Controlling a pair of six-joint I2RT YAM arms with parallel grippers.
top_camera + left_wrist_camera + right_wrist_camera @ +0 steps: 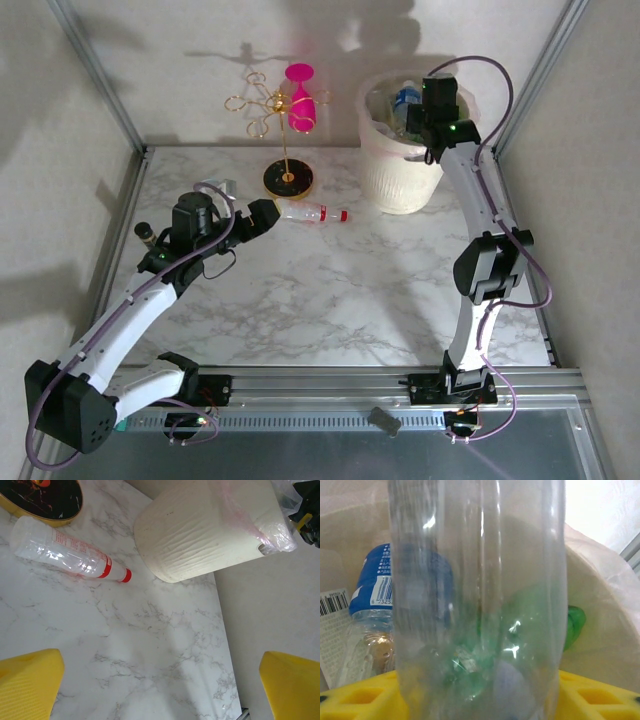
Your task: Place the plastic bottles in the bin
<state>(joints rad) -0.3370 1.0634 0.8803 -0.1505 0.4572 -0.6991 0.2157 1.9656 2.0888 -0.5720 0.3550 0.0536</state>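
My right gripper [428,128] hangs over the bin [400,190] so the clear bottle [480,580] lands with the others. Can't tell if it's clamped or loose. Left gripper [160,685] is spread wide, facing the red-capped bottle [65,550] lying on the surface [150,645] near the bin, probably next.

**2 matching arms in white and black**

At lower left of the top view, the left arm [130,310] has white links, black joint housings and a looping mauve cable [40,440]. The right arm [480,250] matches, with a green light [457,127] up top. The left wrist view's lower corners show ribbed yellow fingers [27,685].
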